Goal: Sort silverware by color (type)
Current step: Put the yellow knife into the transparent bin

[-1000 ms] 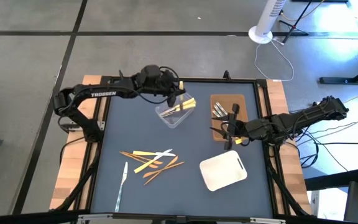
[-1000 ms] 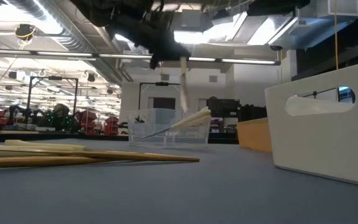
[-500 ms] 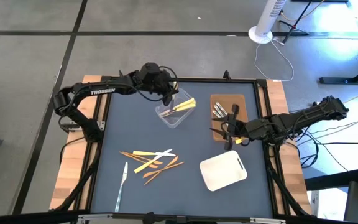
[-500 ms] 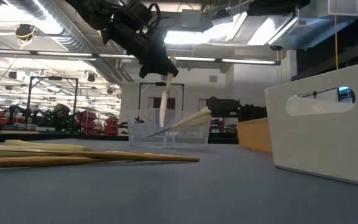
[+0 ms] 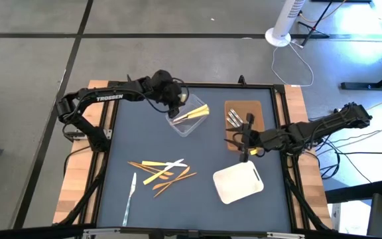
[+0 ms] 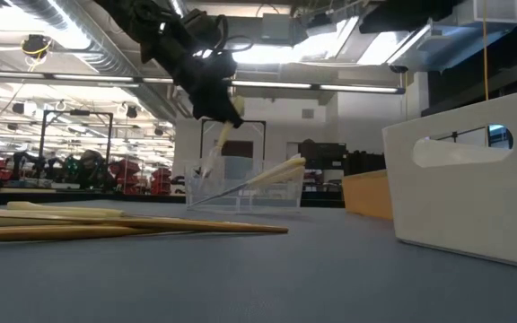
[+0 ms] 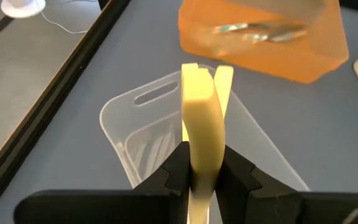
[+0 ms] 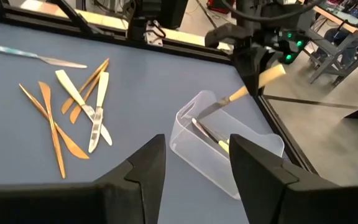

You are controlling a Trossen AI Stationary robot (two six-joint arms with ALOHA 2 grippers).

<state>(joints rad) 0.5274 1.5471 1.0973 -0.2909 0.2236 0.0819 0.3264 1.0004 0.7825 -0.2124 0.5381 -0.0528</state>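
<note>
My left gripper (image 5: pixel 172 99) hangs over the clear plastic tub (image 5: pixel 188 119), shut on a pale yellow utensil (image 6: pixel 215 152) that slants down toward the tub. Two more pale yellow utensils (image 5: pixel 195 112) lean on the tub's rim. My right gripper (image 5: pixel 244 142) is open above the near end of the brown tray (image 5: pixel 245 106), which holds silver utensils (image 5: pixel 233 118). A mixed pile of pale yellow and orange-brown utensils (image 5: pixel 162 171) lies on the table, with one silver utensil (image 5: pixel 130 197) beside it. My left gripper pinches the pale yellow utensil partway along its length (image 7: pixel 199 163) between the two fingers (image 7: pixel 173 171), coming from above. The utensil is lifted clear and tilted. One end sticks out past the fingers (image 8: pixel 272 74), and the other end dips toward the tub (image 8: pixel 204 112).
A white tray (image 5: pixel 239 182) sits near the table's right near corner, close to my right arm. The utensil pile fills the middle near part of the mat. Raised black edges frame the table. Bare mat lies between the tub and the pile.
My left gripper has moved toward the table's left edge and down over the tub. The pale yellow utensil, which hung nearly upright, has tipped to a slant and its lower end has come down to the tub.
</note>
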